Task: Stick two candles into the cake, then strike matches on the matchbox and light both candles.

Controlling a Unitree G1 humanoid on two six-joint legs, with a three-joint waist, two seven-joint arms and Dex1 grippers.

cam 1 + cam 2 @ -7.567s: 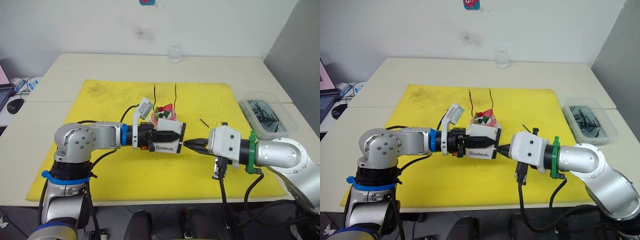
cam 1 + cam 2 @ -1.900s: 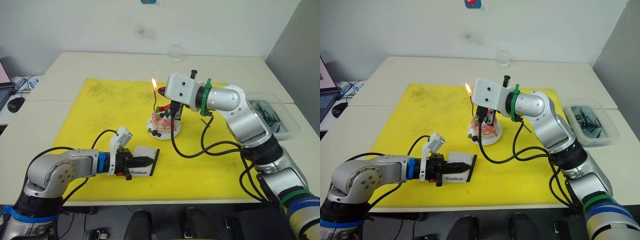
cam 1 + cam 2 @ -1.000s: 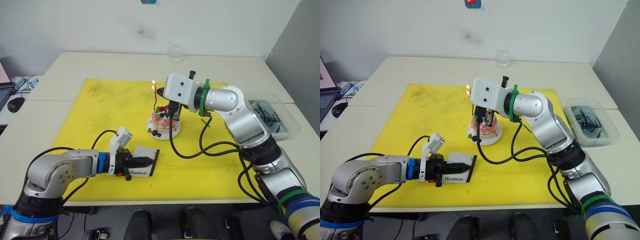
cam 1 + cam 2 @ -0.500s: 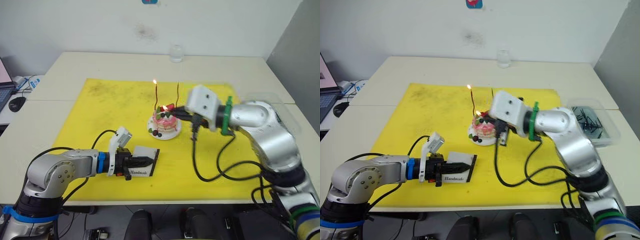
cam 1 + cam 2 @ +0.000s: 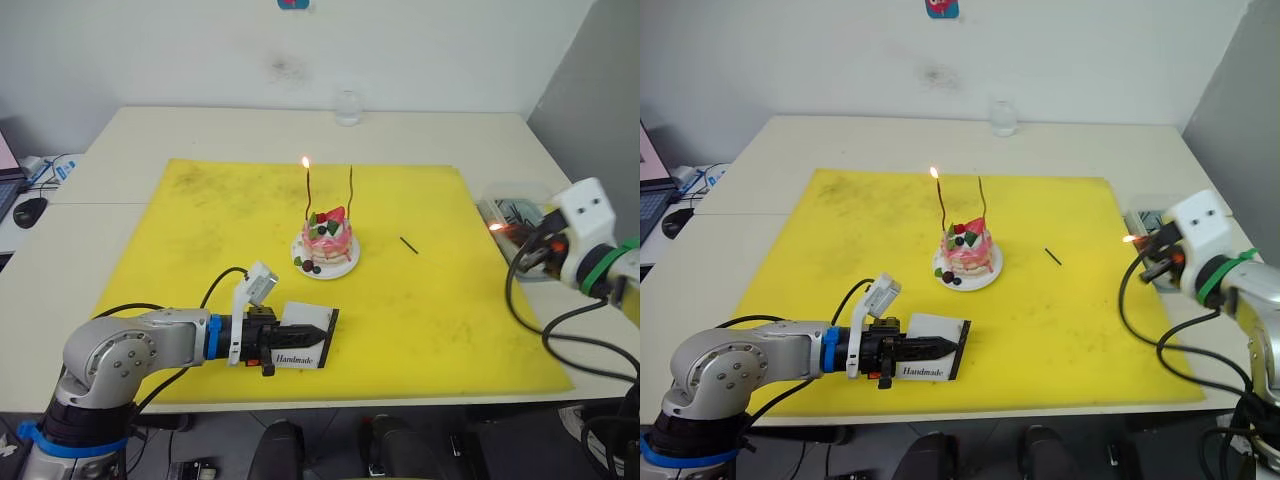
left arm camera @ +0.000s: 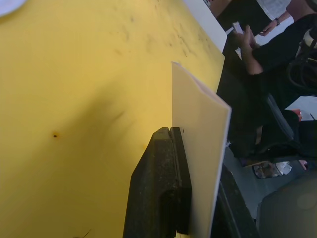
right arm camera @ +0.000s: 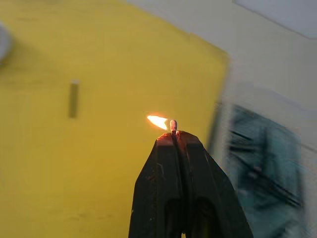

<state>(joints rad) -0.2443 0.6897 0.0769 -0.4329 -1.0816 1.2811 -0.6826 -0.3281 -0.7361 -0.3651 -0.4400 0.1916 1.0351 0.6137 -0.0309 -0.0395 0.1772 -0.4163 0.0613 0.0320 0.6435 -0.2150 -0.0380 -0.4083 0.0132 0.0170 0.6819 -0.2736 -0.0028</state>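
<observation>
The left gripper (image 5: 300, 347) is holding the matchbox (image 5: 303, 346) clamped at the mat's near edge. On the cake (image 5: 327, 240) at centre, only the left candle (image 5: 308, 195) is burning — the right candle (image 5: 351, 190) is standing unlit. The right gripper (image 7: 173, 135), pinched on a burning match (image 7: 173, 125), is swinging away toward the tray (image 5: 1145, 222) — judged, the second candle is needing another pass.

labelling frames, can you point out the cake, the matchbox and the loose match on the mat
cake (image 5: 326, 237), left eye view, pink side
matchbox (image 5: 302, 349), left eye view, printed face
match (image 5: 408, 244), left eye view, mid-stick

Lab or office: plain white wall (image 5: 150, 50), pale tables (image 5: 200, 130), computer mouse (image 5: 31, 210), seated person (image 6: 267, 54).
</observation>
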